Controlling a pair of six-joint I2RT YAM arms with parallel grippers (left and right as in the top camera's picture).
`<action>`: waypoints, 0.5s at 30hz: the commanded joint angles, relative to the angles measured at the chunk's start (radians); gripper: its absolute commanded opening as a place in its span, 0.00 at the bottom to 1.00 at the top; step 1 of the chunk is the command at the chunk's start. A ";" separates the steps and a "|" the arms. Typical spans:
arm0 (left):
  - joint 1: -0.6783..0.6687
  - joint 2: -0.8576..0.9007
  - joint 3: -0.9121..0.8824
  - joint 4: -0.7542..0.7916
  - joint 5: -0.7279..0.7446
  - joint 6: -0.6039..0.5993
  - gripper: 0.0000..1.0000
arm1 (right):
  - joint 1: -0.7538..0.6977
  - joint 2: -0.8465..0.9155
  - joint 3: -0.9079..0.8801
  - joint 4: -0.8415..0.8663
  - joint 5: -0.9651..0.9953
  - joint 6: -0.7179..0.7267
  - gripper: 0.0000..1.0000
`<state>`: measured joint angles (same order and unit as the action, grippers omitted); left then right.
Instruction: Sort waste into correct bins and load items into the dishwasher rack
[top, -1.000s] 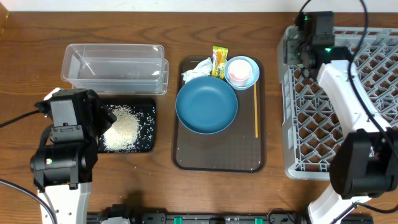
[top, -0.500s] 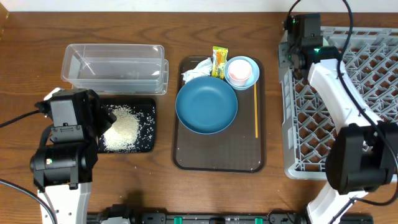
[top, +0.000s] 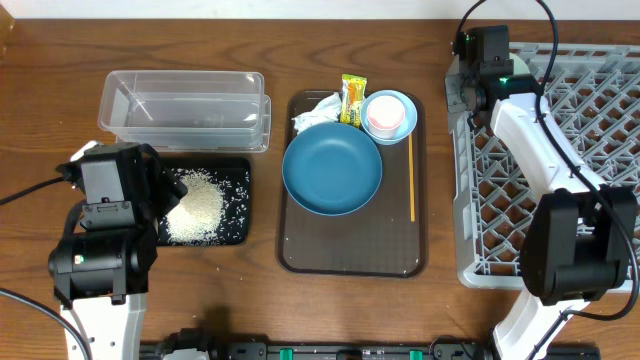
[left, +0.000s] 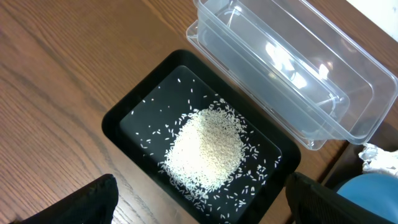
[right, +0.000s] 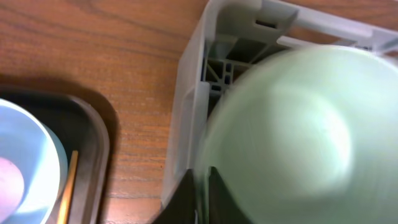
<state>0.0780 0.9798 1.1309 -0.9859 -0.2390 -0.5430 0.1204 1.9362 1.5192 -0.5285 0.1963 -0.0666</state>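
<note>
The step in hand looks like loading the first bowl. The right gripper (right: 200, 180) has its fingers pinched on the rim of a pale mint bowl (right: 292, 137). It holds the bowl over the corner of the grey dishwasher rack (top: 466, 200) that lies toward the far edge of the surface. The rack itself runs along the right edge. The bowl is blurred in the right wrist view, so I cannot tell whether it already touches the lattice.

The left gripper (left: 200, 186) hangs with its fingers spread wide and holding nothing. It is above the black tray (top: 238, 172) near the left edge, where the rice (top: 200, 208) is already heaped. The clear container (top: 185, 105) sits just beyond the tray, toward the far-left corner.

On the brown serving tray (top: 350, 255) at mid-surface wait:
- the dark-blue plate (top: 332, 168)
- a light-blue bowl (top: 405, 105) with the pink cup (top: 383, 118) inside it
- the orange stick (top: 412, 180)
- the white tissue (top: 315, 110)
- the yellow-green wrapper (top: 352, 98)

The next move probably calls for lowering the bowl inside the rack wall, not onto it, and settling it on the grid before letting go. After that, most of the task remains.
</note>
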 joint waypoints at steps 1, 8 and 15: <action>0.005 0.000 0.012 -0.002 -0.005 0.006 0.88 | 0.003 -0.018 0.013 -0.007 0.010 0.014 0.01; 0.005 0.000 0.012 -0.002 -0.005 0.006 0.88 | -0.002 -0.074 0.043 -0.043 0.009 0.029 0.01; 0.005 0.000 0.012 -0.002 -0.005 0.006 0.88 | -0.062 -0.183 0.043 -0.074 -0.082 0.085 0.01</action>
<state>0.0780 0.9798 1.1309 -0.9859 -0.2390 -0.5430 0.0959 1.8294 1.5372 -0.5953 0.1684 -0.0288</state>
